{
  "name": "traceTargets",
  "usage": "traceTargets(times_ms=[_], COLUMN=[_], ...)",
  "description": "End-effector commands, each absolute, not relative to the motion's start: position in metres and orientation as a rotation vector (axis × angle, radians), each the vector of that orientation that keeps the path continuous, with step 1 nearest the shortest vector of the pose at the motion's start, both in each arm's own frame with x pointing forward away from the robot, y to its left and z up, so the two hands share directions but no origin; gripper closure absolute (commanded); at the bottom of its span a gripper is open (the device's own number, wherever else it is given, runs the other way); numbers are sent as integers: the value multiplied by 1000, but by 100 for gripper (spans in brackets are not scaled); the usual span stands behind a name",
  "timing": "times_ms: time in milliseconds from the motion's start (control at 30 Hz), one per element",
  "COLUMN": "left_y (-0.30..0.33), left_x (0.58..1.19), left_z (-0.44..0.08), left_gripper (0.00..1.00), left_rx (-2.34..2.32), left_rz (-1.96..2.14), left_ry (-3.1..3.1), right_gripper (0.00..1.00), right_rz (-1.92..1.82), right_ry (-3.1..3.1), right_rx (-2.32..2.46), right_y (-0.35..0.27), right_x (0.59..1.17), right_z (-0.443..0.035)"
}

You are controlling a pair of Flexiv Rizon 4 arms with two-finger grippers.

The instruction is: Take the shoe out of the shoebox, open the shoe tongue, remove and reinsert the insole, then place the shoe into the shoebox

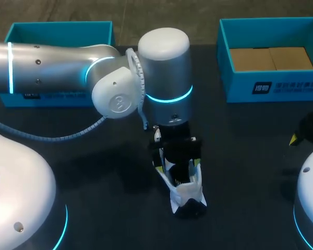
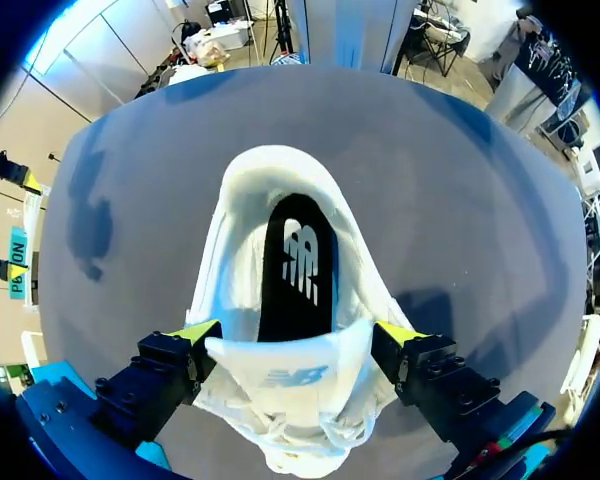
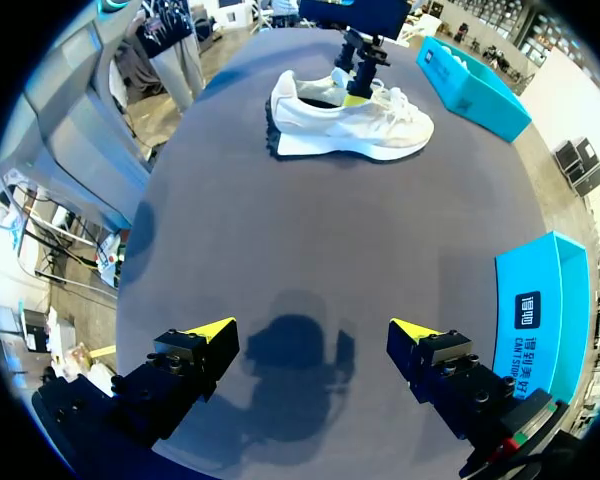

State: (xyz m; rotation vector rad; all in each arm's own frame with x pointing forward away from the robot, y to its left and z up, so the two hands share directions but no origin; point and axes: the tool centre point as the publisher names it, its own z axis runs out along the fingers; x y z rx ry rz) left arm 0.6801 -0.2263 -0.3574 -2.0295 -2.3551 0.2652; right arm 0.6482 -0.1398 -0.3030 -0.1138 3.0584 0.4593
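Observation:
A white sneaker (image 1: 185,190) stands on the dark table near the middle front, its heel toward the front edge. My left gripper (image 1: 176,153) hangs straight over it. In the left wrist view that gripper (image 2: 295,335) is open wide, one yellow tip on each side of the shoe (image 2: 280,200) at the tongue (image 2: 285,375). The black insole (image 2: 298,270) lies flat inside. My right gripper (image 3: 315,335) is open over bare table at the right edge (image 1: 302,133), with nothing between its fingers; the sneaker (image 3: 350,115) and the left gripper (image 3: 355,75) are well to its left.
A blue shoebox (image 1: 271,83) with brown cardboard inside stands at the back right. Another blue box (image 1: 57,31) sits at the back left, partly hidden by my left arm (image 1: 52,67). The rest of the table around the shoe is dark, bare surface.

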Motion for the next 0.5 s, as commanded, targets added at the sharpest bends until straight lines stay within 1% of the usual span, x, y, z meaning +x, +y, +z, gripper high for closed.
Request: traceTargets(times_ms=[33, 367, 500], left_y=[-220, -215, -212], left_x=[688, 706, 713], left_z=[-352, -332, -314], left_gripper=[0, 0, 0], left_rx=[-2039, -2051, -2056], left_rz=[257, 232, 218], left_ry=[-2357, -2406, -2456], right_gripper=[0, 0, 0], right_rz=[452, 452, 452], right_ry=[3058, 3058, 3058], right_rx=[-112, -112, -112], right_y=[-139, -139, -139], right_x=[647, 647, 647], right_z=[-303, -303, -303])
